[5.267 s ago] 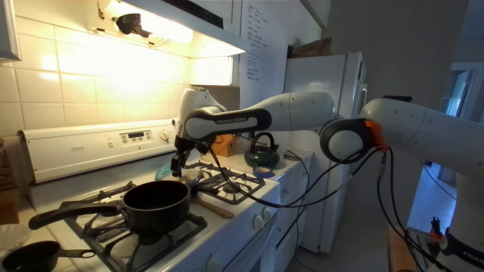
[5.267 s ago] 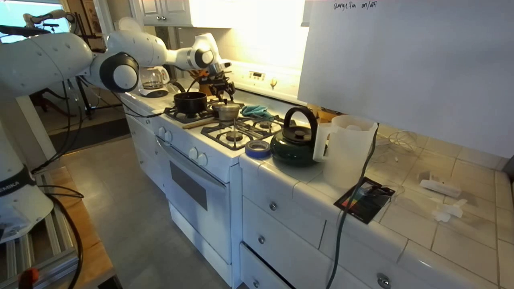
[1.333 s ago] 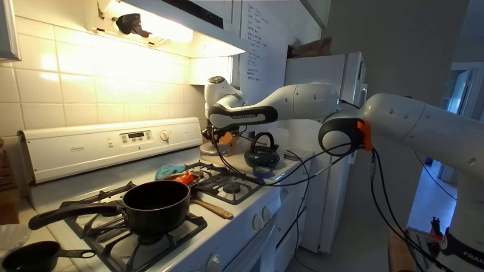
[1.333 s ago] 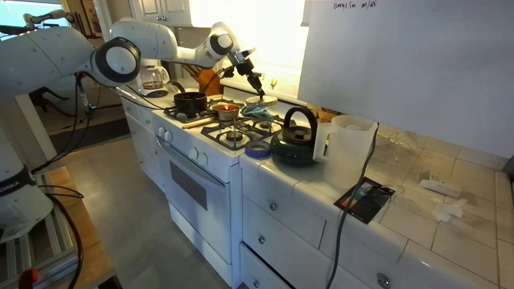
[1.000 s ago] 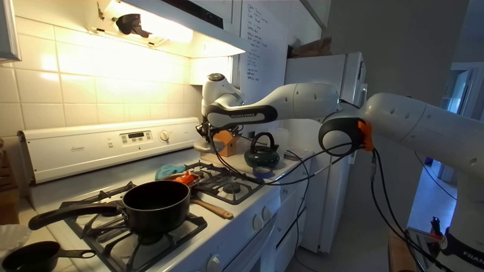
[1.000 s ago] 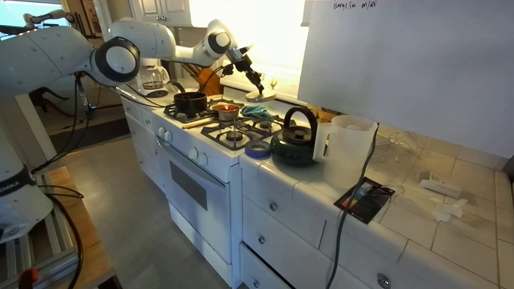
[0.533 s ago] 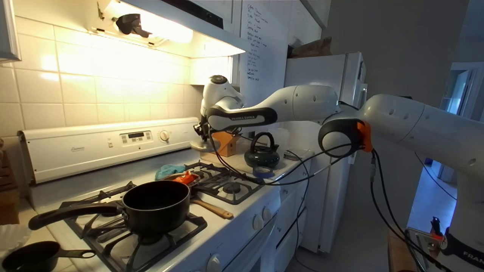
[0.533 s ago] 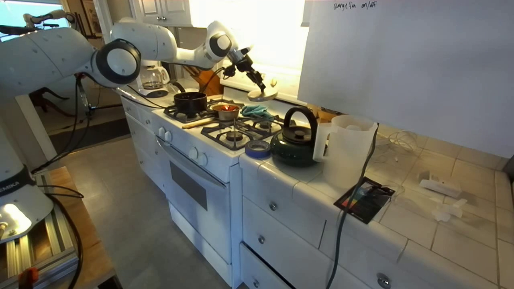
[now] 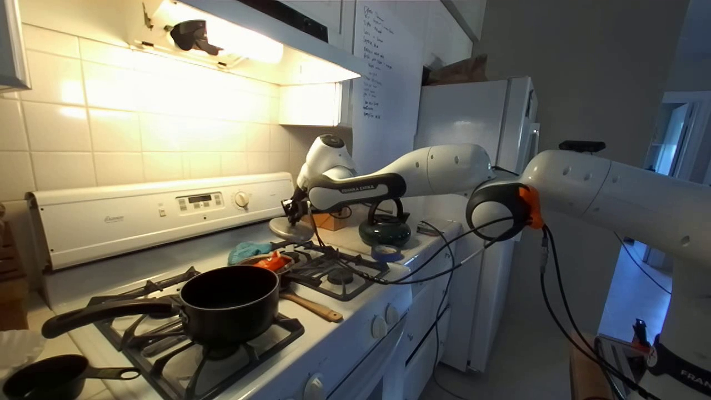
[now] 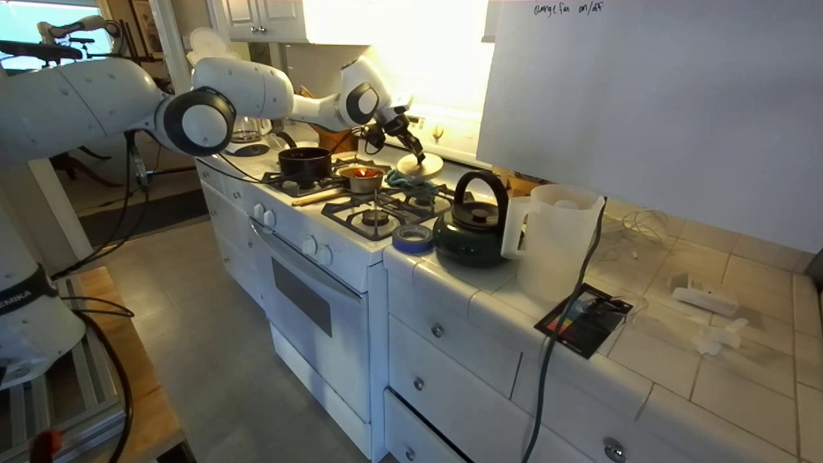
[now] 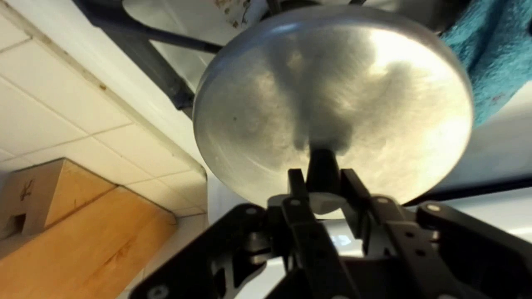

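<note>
My gripper [image 11: 323, 177] is shut on the black knob [image 11: 323, 168] of a round silvery lid [image 11: 257, 120], one finger on either side. In both exterior views the lid [image 9: 290, 229] hangs tilted near the back of the stove, and the gripper [image 10: 420, 158] reaches down to it at a slant. A small metal pot [image 10: 361, 184] stands uncovered on the stove, with something orange-red [image 9: 274, 261] in it. Beside the pot lies a teal cloth [image 9: 250, 253], partly behind the lid [image 10: 419, 167] in an exterior view. Whether the lid touches the cloth, I cannot tell.
A black saucepan [image 9: 228, 308] sits on a front burner, its handle jutting out. Near the stove's side stand a green kettle [image 10: 472, 238], blue tape [image 10: 413, 238] and a pitcher [image 10: 558, 244]. A wooden box [image 11: 83, 232] is on the counter. Burner grates [image 10: 376, 217] rise from the stove.
Several seconds ago the lid was on the small pot; it has since been lifted off and carried sideways. Over the last half second, arm and lid have come lower, and the lid tilts more.
</note>
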### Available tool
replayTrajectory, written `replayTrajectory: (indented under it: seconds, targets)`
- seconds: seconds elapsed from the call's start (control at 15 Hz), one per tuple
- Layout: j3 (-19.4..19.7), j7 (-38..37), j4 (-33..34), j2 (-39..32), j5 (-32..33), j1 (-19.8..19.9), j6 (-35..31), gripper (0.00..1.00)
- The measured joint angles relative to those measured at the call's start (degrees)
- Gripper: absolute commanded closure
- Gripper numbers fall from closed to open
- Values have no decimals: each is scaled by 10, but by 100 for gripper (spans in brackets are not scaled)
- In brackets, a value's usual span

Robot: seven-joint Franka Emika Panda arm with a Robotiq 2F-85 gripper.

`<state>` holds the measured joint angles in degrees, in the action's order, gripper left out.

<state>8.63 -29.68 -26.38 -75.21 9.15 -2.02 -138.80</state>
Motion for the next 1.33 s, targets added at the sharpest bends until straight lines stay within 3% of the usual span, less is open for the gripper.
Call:
replayTrajectory:
  seconds: [0.4, 0.73, 1.33]
  targets:
    - [-10, 28, 3, -9, -24, 5, 64, 94]
    - [31, 24, 3, -9, -12, -9, 126, 94]
    - [88, -37, 4, -9, 23, -39, 130, 94]
